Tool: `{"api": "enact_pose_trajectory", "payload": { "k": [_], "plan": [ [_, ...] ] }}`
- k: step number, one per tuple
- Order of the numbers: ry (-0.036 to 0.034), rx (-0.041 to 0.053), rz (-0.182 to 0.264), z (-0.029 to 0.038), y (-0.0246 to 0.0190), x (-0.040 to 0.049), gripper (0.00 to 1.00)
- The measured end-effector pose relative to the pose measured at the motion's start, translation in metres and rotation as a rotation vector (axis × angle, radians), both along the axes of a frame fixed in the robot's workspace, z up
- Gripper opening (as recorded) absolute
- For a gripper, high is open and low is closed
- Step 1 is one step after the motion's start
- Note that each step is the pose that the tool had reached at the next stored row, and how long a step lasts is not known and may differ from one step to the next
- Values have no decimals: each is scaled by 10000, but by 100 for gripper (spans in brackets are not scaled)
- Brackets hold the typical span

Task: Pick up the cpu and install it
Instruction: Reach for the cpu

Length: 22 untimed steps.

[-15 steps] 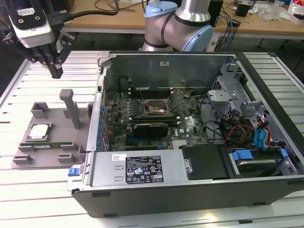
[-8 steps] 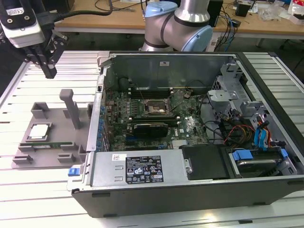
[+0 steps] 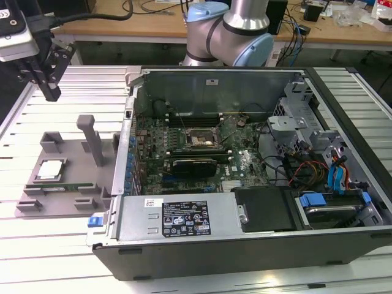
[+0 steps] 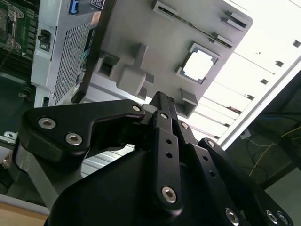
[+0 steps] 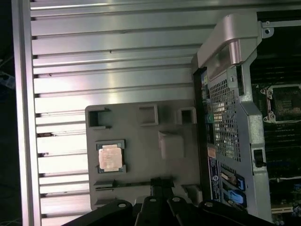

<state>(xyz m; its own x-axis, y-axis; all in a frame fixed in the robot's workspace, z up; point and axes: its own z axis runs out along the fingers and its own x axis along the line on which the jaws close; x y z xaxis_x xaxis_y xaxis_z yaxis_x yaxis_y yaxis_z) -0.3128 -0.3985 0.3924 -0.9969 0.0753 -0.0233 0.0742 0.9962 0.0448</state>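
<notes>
The cpu [image 3: 50, 169], a silver square chip with a thin green rim, lies flat in a recess of the grey holder plate [image 3: 70, 160] at the exterior view's left. It is also in both wrist views, as the cpu [image 5: 110, 157] and the cpu [image 4: 197, 64]. My black gripper [image 3: 52, 94] hangs well above the slatted table, behind the plate and apart from the chip. Its fingers [image 4: 160, 101] are closed together with nothing between them. The black socket [image 3: 199, 139] with its metal frame sits on the motherboard inside the open computer case.
A long green memory stick [image 3: 58, 187] rests in a slot along the plate's front edge. A grey upright post [image 3: 93, 142] stands on the plate. The open computer case [image 3: 184, 214] holds cables and drive bays at the exterior view's right. The arm's base [image 3: 229, 33] stands behind the case.
</notes>
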Motion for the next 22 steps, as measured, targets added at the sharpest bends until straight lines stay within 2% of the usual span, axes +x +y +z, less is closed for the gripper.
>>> {"api": "enact_pose_trajectory", "payload": {
  "k": [6, 12, 16, 18, 22],
  "plan": [
    [0, 1, 0, -6, 3, -158, 11],
    [0, 0, -1, -12, 66, -326, 11],
    [0, 1, -1, -18, 100, -573, 11],
    [1, 0, 0, -18, 101, -636, 11],
    [0, 1, 0, -18, 101, -665, 11]
  ]
}}
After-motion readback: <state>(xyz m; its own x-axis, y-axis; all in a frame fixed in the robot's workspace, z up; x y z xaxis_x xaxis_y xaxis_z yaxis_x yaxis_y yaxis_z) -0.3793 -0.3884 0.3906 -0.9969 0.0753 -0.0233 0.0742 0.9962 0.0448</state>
